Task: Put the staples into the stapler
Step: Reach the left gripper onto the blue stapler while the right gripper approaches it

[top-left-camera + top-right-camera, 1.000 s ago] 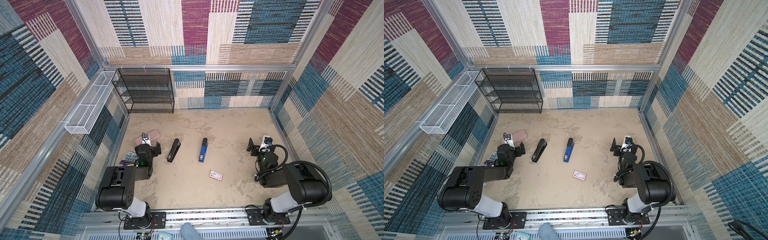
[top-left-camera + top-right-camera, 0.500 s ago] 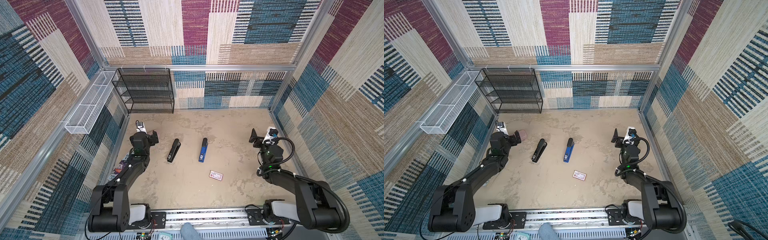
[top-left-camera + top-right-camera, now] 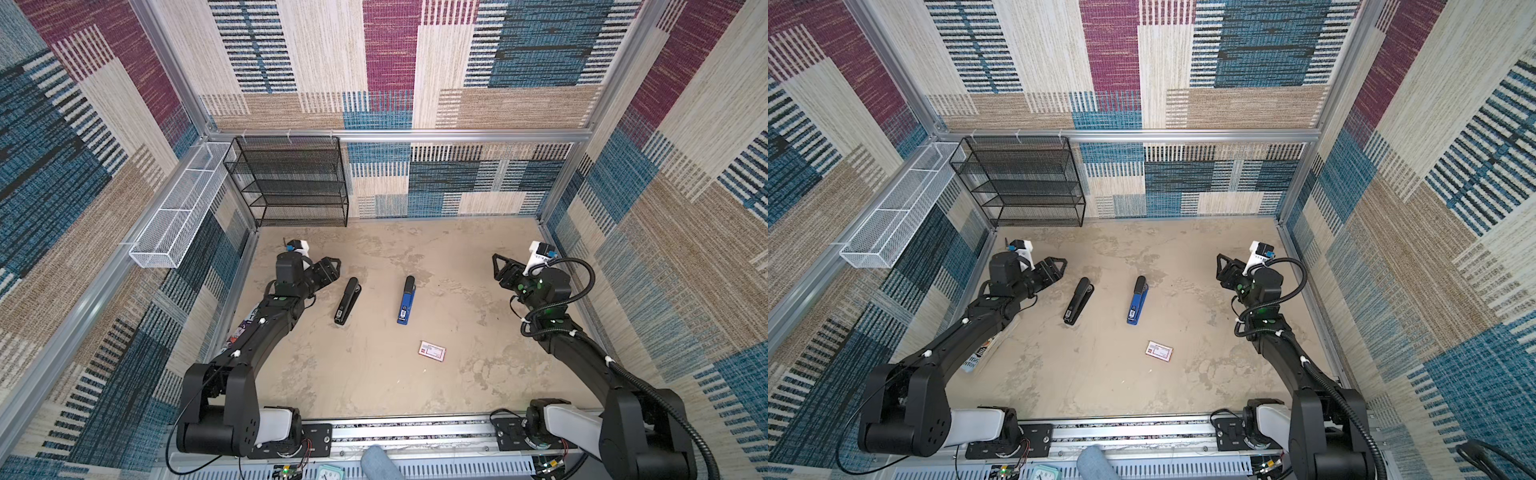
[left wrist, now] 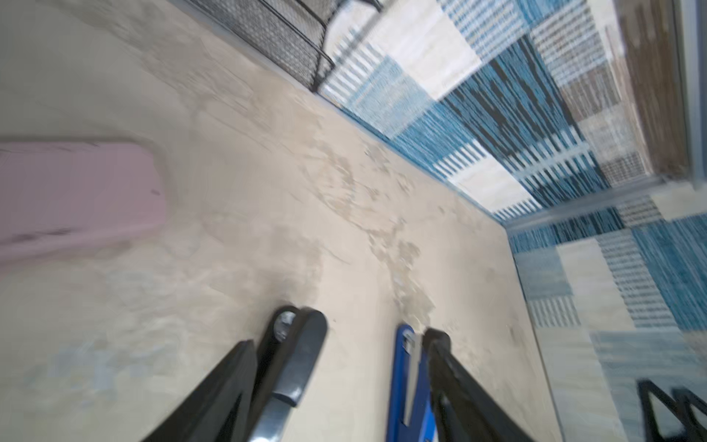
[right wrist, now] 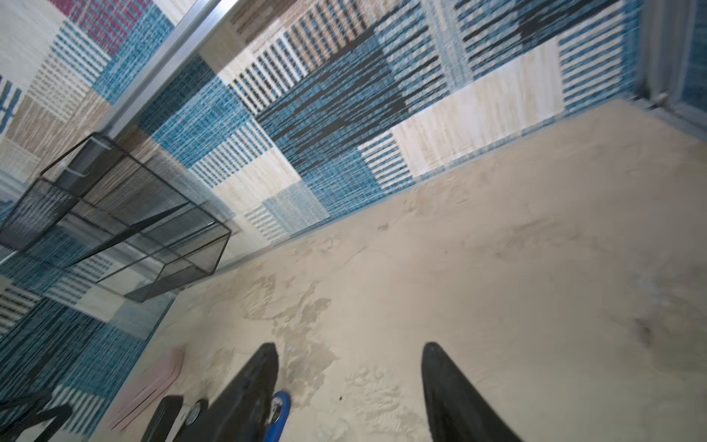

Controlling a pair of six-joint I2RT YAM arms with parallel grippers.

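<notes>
Two staplers lie mid-table: a black stapler (image 3: 347, 300) (image 3: 1078, 300) and a blue stapler (image 3: 406, 300) (image 3: 1137, 300). The staples are in a small white box with a red edge (image 3: 432, 351) (image 3: 1159, 351), closed and lying nearer the front. My left gripper (image 3: 330, 266) (image 4: 342, 336) hovers just left of the black stapler's far end, open and holding nothing. My right gripper (image 3: 500, 266) (image 5: 349, 346) hangs at the right side, well clear of the blue stapler (image 5: 279, 413), also open and empty.
A black mesh shelf (image 3: 291, 183) stands at the back left. A white wire basket (image 3: 178, 208) hangs on the left wall. A pink pencil case (image 4: 76, 195) lies by the left arm, and a printed book (image 3: 976, 357) lies under it.
Both arms have unfolded and stretched away from the front rail. The left gripper swung right toward the black stapler and now covers the pink case. The staplers and the box have not moved.
</notes>
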